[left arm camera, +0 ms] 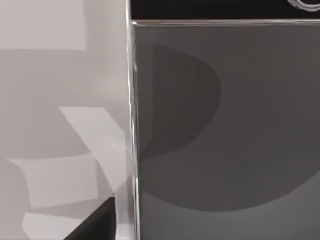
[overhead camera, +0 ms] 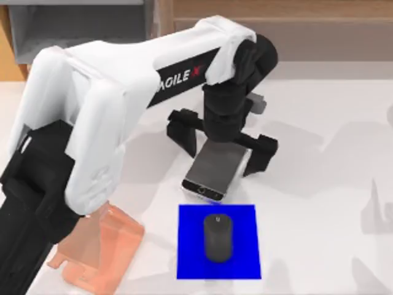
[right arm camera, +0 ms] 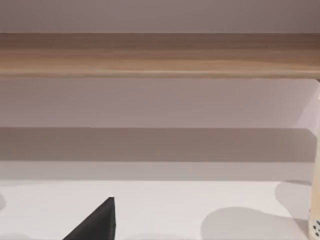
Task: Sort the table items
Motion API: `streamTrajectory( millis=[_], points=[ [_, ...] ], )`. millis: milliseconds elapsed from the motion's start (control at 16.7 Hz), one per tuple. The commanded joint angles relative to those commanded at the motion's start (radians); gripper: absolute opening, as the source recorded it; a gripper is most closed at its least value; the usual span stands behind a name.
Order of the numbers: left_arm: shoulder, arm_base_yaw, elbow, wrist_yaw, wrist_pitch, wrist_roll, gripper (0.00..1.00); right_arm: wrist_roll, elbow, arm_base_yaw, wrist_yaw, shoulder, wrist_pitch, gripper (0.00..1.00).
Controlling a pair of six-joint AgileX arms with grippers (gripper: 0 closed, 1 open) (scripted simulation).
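The smartphone, black-framed with a grey screen, lies on the white table near its middle. Its near end reaches the far edge of the blue mat. My left gripper hangs open right over it, one finger on each side and wider than the phone. In the left wrist view the phone's screen is very close, with one dark fingertip beside it. The dark grey mouse rests on the mat. The white dotted cup stands at the edge of the right wrist view, where a black fingertip also shows.
The bright blue square mat lies near the front middle of the table. A translucent salmon-pink stand stands at the front left, under my left arm. A wooden rail runs along the back of the table.
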Motion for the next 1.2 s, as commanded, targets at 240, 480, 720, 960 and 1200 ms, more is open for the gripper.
streamTrajectory(
  millis=[240, 480, 720, 960, 1200],
  points=[
    [0.0, 0.0, -0.012, 0.0, 0.012, 0.0, 1.0, 0.0, 0.0, 0.0, 0.0, 0.0, 0.0, 1.0],
    [0.0, 0.0, -0.012, 0.0, 0.012, 0.0, 0.77, 0.0, 0.0, 0.0, 0.0, 0.0, 0.0, 1.0],
    [0.0, 0.0, -0.012, 0.0, 0.012, 0.0, 0.47, 0.0, 0.0, 0.0, 0.0, 0.0, 0.0, 1.0],
    [0.0, 0.0, -0.012, 0.0, 0.012, 0.0, 0.17, 0.0, 0.0, 0.0, 0.0, 0.0, 0.0, 1.0],
    [0.0, 0.0, -0.012, 0.0, 0.012, 0.0, 0.0, 0.0, 0.0, 0.0, 0.0, 0.0, 0.0, 1.0]
  ],
)
